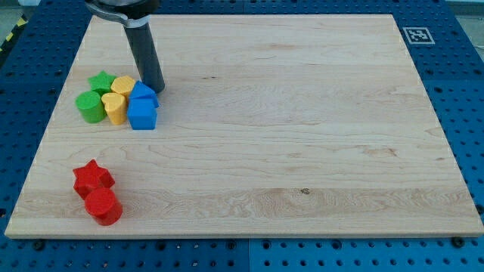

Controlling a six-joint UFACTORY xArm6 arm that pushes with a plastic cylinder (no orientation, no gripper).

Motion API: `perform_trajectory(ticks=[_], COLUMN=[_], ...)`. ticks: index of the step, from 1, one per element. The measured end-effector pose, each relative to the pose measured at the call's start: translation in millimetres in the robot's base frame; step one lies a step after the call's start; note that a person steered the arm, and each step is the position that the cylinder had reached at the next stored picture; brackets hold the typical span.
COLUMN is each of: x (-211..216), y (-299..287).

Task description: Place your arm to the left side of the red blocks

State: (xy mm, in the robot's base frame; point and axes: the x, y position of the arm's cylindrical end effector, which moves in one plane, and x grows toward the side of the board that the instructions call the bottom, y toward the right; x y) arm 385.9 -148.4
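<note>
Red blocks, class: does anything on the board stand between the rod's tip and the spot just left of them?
Yes. My tip sits at the top right of a cluster: blue blocks, yellow blocks and green blocks. That cluster lies between it and the spot left of the red star and red cylinder.

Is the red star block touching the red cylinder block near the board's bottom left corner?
Touching. The camera view shows the red star block pressed against the red cylinder block just below it, with no wood visible between them.
</note>
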Motion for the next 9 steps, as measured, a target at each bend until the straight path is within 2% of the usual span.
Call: perform_trajectory(ticks=[2,4,5,9], x=[0,5,28,44], y=[9,66,86,86])
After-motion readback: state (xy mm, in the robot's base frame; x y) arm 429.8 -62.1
